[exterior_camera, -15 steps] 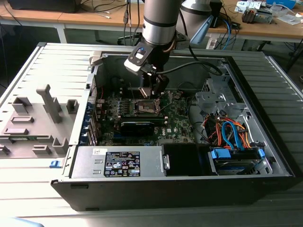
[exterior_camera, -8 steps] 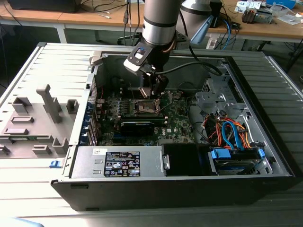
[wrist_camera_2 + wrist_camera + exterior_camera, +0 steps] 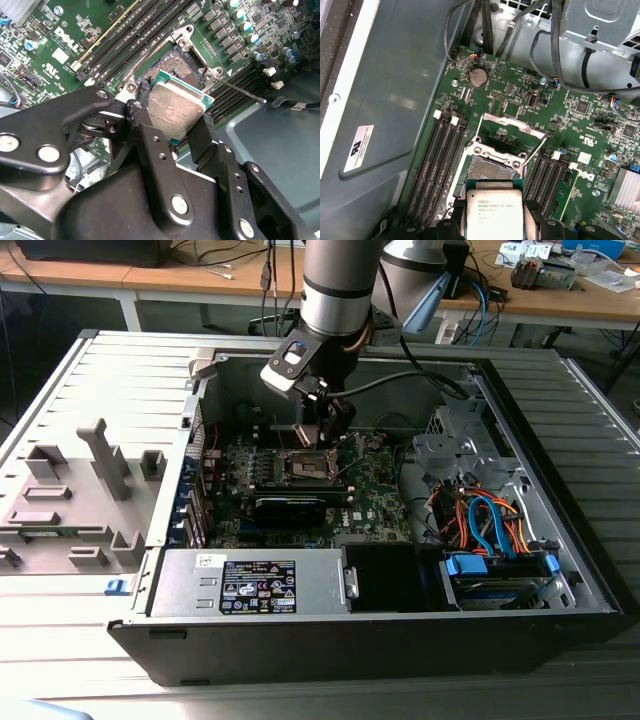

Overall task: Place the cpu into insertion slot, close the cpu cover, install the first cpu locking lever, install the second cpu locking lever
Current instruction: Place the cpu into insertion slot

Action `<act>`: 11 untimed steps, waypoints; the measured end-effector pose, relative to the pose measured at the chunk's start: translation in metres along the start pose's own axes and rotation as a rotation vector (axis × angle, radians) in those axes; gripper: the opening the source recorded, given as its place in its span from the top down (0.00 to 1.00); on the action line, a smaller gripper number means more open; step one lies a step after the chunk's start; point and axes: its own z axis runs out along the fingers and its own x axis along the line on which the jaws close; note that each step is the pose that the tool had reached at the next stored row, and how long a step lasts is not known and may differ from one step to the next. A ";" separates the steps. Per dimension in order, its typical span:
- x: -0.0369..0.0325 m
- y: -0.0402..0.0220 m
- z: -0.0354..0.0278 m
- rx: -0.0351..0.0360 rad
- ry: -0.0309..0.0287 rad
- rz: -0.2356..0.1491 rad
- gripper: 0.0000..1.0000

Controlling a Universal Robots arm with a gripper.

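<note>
My gripper (image 3: pixel 175 119) is shut on the cpu (image 3: pixel 176 109), a flat square chip with a silvery top and green edge, pinched between two black fingers (image 3: pixel 146 125). The chip hangs tilted just above the insertion slot (image 3: pixel 176 64), a dark square socket with a silver rim on the green board. In the first wrist view the cpu (image 3: pixel 494 212) sits at the near edge of the insertion slot (image 3: pixel 490 167), and the cpu cover (image 3: pixel 512 122) stands swung open beyond it. Two thin wire levers (image 3: pixel 536 149) stick up beside the socket. In the exterior view the gripper (image 3: pixel 318 432) is inside the case over the insertion slot (image 3: pixel 308 468).
Black memory slots (image 3: pixel 442 160) flank the socket on both sides. A grey power supply (image 3: pixel 250 585) lies at the case front, and a drive cage with blue and orange cables (image 3: pixel 495 530) on the exterior view's right. A grey fixture (image 3: pixel 80 490) sits outside on the left.
</note>
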 end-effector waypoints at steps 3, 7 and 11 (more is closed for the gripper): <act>0.0000 0.0000 0.0002 -0.0002 0.0001 0.004 0.45; 0.0000 0.0000 0.0003 -0.0003 0.0003 0.009 0.45; 0.0000 0.0000 0.0005 -0.0003 0.0003 0.012 0.45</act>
